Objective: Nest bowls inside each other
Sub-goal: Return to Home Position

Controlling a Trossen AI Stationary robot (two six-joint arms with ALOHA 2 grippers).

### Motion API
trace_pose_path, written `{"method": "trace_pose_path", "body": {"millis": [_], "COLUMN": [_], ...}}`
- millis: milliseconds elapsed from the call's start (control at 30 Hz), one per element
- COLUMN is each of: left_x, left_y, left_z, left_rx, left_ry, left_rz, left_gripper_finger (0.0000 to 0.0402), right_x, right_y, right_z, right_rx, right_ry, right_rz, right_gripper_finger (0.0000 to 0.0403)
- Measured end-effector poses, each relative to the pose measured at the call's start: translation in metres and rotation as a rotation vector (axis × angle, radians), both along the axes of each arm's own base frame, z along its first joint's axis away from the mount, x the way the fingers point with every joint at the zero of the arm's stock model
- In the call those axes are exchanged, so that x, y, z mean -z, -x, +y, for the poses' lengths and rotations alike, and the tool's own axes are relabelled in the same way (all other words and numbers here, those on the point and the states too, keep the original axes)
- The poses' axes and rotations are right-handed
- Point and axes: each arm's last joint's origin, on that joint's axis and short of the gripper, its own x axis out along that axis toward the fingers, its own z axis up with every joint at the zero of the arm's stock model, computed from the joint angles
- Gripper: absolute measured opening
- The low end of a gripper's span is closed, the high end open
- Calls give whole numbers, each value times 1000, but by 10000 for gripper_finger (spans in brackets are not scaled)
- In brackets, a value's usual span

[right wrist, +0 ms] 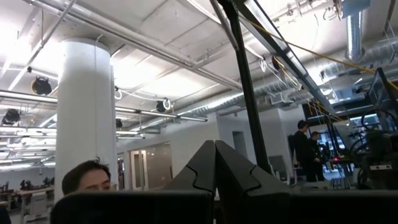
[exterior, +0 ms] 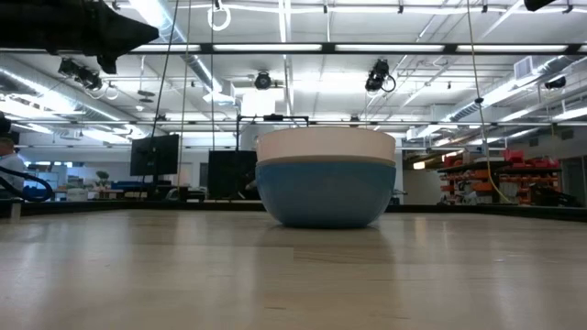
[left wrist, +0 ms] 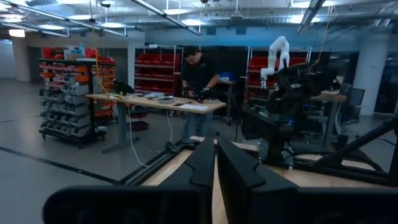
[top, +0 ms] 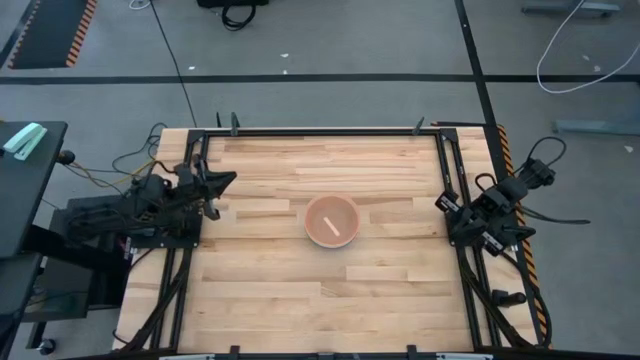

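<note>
**Bowls Stacked at Table Centre, Both Grippers Closed and Empty**

A single stack is seen at the middle of the light wooden table (top: 300,290). From above, only the translucent pink-orange round plastic bowl (top: 331,221) is shown, sitting uppermost with its mouth up. In the low view the bright blue round plastic bowl (exterior: 321,197) is seen at the bottom, resting upright on the wood. A pale band of rim (exterior: 326,145) stands out above its edge; which upper bowl that band belongs to cannot be told.

The left gripper (top: 224,182) is held at the table's left edge, well apart from the stack. In its wrist view its fingers (left wrist: 200,165) are pressed together with nothing between them. The right gripper (top: 446,204) is held at the table's right edge, likewise well apart from the stack. Its fingers (right wrist: 202,165) are closed against each other and nothing is gripped.
</note>
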Motion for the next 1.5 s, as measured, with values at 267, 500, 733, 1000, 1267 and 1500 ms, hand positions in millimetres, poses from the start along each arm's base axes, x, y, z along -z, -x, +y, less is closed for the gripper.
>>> {"method": "trace_pose_path", "body": {"millis": [267,500,733,1000,1267,1500], "left_x": [-1,-2,-7,-4,-7,-13], "left_y": [9,13,15,13,14,16], "left_z": [-1,-2,-2,-2,-3,-3], "left_rx": [0,0,-5,17,41,59], "left_ry": [-6,-9,-20,10,3,42], "left_rz": [-34,-58,-104,-89,-117,-207], "left_gripper_finger": [36,24,22,35,29,24], "right_x": [-1,-18,-29,-18,-18,-20], "right_y": [5,10,15,10,11,11], "right_z": [-3,-7,-9,-6,-7,-7], "right_rx": [3,12,12,17,50,38], "right_ry": [-8,22,20,39,71,49], "right_rz": [-22,-3,-6,8,-38,-37], "right_gripper_finger": [18,18,18,18,18,18]}}
